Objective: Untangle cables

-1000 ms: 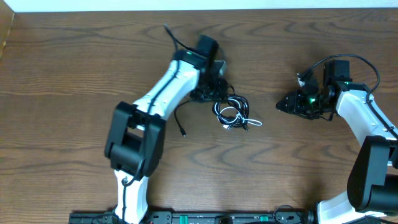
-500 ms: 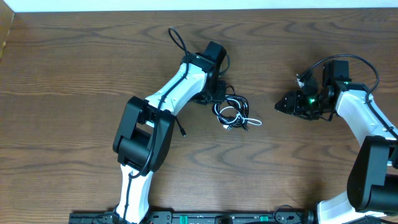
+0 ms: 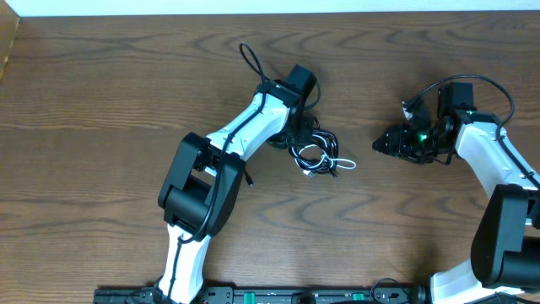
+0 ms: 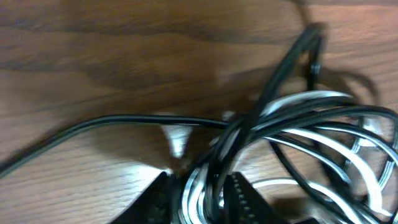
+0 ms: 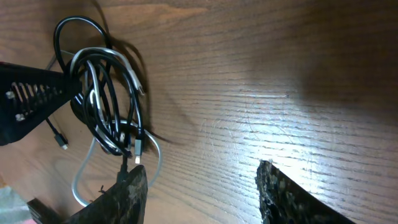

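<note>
Now closer, left gripper (image 4: pixel 199 194) clamping cables (image 5: pixel 111 102)

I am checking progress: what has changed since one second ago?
The left arm swung its elbow rightwards, and the left pincer closed on strands at the left edge of the cable bundle. The cable bundle and the open right pincer stayed put.

Bare table (image 3: pixel 364 173) between cables (image 3: pixel 314 156) and right end effector (image 3: pixel 380 143)

Left arm (image 3: pixel 245 137) stretched forward, left tool (image 4: pixel 202 198) pinched on cables (image 5: pixel 112 106). Right arm (image 3: pixel 488 150) bent, right tool (image 3: pixel 380 143) low, jaws parted.
</note>
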Action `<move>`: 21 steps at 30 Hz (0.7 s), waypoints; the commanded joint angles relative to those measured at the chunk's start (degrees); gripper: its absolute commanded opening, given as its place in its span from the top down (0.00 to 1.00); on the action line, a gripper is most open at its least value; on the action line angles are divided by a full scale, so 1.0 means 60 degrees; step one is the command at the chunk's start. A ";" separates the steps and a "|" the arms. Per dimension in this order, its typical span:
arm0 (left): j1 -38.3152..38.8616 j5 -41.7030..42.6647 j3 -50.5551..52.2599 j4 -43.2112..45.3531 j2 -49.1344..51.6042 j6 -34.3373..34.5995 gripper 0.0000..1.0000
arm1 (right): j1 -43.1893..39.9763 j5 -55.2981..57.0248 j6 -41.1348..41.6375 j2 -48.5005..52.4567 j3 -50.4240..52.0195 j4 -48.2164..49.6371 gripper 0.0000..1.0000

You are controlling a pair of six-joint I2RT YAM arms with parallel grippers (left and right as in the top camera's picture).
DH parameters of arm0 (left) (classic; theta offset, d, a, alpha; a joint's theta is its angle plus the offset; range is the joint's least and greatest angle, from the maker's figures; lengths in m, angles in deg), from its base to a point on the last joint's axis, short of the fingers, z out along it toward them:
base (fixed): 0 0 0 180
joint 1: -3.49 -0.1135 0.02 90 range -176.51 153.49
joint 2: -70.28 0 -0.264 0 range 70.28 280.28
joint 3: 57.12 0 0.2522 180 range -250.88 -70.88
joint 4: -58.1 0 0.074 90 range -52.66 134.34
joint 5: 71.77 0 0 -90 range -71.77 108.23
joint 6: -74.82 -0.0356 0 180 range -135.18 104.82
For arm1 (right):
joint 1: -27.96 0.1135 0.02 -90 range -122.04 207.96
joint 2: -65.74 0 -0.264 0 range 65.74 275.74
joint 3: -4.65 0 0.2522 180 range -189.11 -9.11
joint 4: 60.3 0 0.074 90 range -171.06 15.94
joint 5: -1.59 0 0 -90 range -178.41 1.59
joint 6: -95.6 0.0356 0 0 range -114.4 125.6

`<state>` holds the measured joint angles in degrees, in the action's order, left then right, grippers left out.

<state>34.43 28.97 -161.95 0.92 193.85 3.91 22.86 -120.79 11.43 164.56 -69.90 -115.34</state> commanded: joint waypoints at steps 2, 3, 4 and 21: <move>-0.0025 -0.0659 0.0182 0.0018 0.0197 0.0018 0.81 | 0.0066 -0.0095 0.0018 -0.0186 -0.0044 -0.0025 0.48; -0.0025 -0.0656 0.0197 0.0022 0.0200 0.0022 0.88 | 0.0066 -0.0098 0.0018 -0.0186 -0.0044 -0.0025 0.48; -0.0025 -0.0656 0.0197 0.0029 0.0200 0.0022 0.91 | 0.0066 -0.0102 0.0018 -0.0186 -0.0044 -0.0025 0.48; 0.0036 0.2124 -0.0015 0.0255 -0.3191 -0.1749 0.92 | 0.0466 -0.1333 0.0973 -0.3370 -0.0397 0.0696 0.55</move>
<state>34.47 35.97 -161.32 2.45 182.29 -4.72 24.19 -128.72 14.12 149.42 -70.91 -111.97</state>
